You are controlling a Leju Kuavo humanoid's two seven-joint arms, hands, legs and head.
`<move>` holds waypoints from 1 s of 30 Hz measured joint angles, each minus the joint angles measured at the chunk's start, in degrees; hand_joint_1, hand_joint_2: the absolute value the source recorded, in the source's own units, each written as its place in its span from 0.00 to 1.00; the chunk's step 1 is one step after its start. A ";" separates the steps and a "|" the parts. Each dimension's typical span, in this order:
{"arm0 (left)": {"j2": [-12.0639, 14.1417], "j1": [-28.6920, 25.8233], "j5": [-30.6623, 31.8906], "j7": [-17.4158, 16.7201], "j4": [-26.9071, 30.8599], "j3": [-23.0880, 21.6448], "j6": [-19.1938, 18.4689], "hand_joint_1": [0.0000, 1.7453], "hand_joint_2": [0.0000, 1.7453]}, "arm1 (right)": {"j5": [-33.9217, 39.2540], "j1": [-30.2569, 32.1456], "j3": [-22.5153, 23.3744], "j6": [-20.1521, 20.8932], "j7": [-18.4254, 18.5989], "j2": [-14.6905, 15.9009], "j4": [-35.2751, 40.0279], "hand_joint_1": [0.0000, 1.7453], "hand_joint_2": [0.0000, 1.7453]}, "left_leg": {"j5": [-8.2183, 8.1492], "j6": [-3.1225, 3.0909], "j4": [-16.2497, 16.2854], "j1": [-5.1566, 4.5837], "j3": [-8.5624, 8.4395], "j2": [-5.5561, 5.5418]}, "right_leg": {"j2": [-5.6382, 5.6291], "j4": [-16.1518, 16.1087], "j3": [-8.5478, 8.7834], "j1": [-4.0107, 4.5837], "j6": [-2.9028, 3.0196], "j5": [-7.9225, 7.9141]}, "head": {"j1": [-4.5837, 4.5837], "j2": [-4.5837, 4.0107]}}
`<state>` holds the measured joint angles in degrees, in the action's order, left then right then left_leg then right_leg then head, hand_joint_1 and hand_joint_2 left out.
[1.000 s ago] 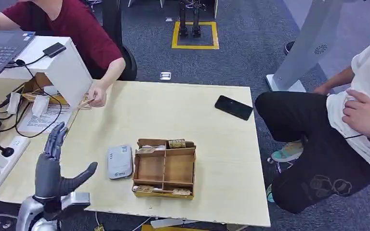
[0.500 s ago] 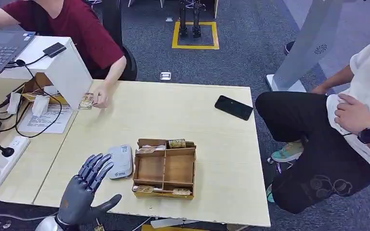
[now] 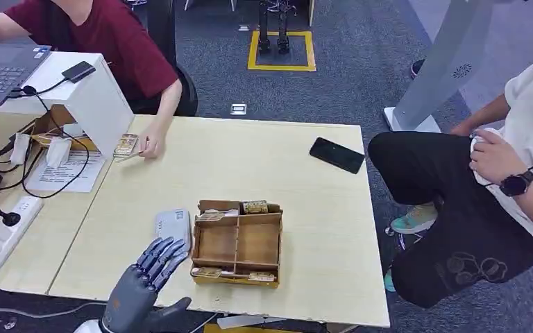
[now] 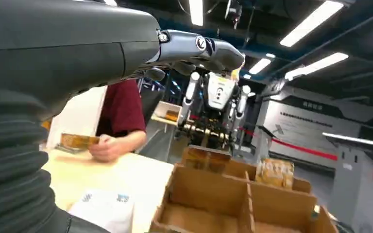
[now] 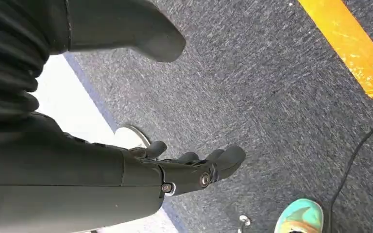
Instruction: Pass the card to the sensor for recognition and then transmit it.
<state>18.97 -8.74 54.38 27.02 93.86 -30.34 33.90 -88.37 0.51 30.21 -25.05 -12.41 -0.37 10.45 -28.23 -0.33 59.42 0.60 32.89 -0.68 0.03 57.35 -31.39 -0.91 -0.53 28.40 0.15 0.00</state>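
My left hand (image 3: 144, 283) hovers at the near edge of the table (image 3: 305, 194), fingers spread and straight, holding nothing; its fingertips reach over the near end of the grey card reader (image 3: 173, 232). I judge that flat, open pose suits a reach rather than a grasp. The reader lies flat just left of the wooden organiser box (image 3: 237, 242), touching or nearly so, which keeps sensor and card stock within one short arm sweep. Cards (image 3: 255, 207) stand on edge in the box's far slots and lie along its near slot, easy to pinch from above. A person in a red shirt at the far left holds one more card (image 3: 125, 144), just above the table. My right hand (image 5: 194, 167) hangs over the carpet, fingers loosely extended, empty, out of the way.
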 joint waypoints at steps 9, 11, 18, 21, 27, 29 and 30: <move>-0.31 1.00 0.09 -0.57 -1.99 -1.58 0.07 0.00 1.00 | -0.04 -0.14 0.00 -0.02 -0.02 0.00 -0.02 0.00 1.00 | 0.00 0.00 0.00 0.00 -0.01 0.00 | 0.00 0.00 0.00 0.00 0.00 0.00 | 0.00 0.02; -0.37 1.01 0.09 -0.57 -2.12 -1.62 0.09 0.00 1.00 | -0.04 -0.14 0.00 -0.02 -0.04 0.00 -0.02 0.00 1.00 | 0.00 0.00 0.00 0.01 -0.01 0.00 | -0.01 0.00 0.00 0.00 0.00 0.00 | 0.00 0.00; -0.96 2.08 3.22 -2.65 -3.68 -2.19 1.66 0.00 1.00 | -0.17 -0.16 -0.11 0.00 0.04 0.00 -0.02 0.00 1.00 | 0.00 0.00 0.00 0.00 0.00 -0.01 | 0.02 0.00 0.01 0.00 0.00 0.00 | 0.00 0.02; -1.77 3.01 3.39 -3.10 -5.09 -2.76 2.19 0.00 1.00 | -0.17 -0.20 -0.24 0.00 0.04 0.00 -0.02 0.00 1.00 | 0.01 -0.01 0.00 0.00 -0.01 -0.01 | 0.02 0.00 0.01 0.00 0.00 -0.01 | 0.00 0.02; -3.52 4.69 3.00 -3.24 -7.15 -3.91 2.14 0.00 1.00 | -0.28 -0.24 -0.55 0.28 0.04 0.00 -0.04 0.00 1.00 | 0.01 -0.01 0.01 -0.01 -0.01 -0.01 | 0.02 0.00 0.01 0.00 0.01 -0.01 | 0.02 0.00; -4.33 5.46 2.51 -3.70 -8.33 -4.11 2.12 0.00 1.00 | -0.35 -0.24 -0.79 0.26 0.04 -0.02 -0.07 0.00 1.00 | 0.01 -0.01 0.01 -0.01 -0.01 -0.01 | 0.02 0.00 0.01 0.00 0.01 -0.01 | 0.00 0.00; -4.74 5.92 2.41 -3.74 -8.92 -4.13 2.14 0.00 1.00 | -0.35 -0.26 -0.87 0.26 0.04 -0.02 -0.09 0.00 1.00 | 0.01 -0.01 0.01 -0.01 -0.01 -0.01 | 0.02 0.00 0.01 0.00 0.01 -0.01 | 0.02 0.00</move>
<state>14.23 -2.82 56.78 23.28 84.93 -34.47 36.04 -88.72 0.25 29.33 -24.79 -12.37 -0.39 10.36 -28.23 -0.34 59.42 0.60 32.89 -0.69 0.04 57.35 -31.38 -0.92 -0.52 28.39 0.17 0.00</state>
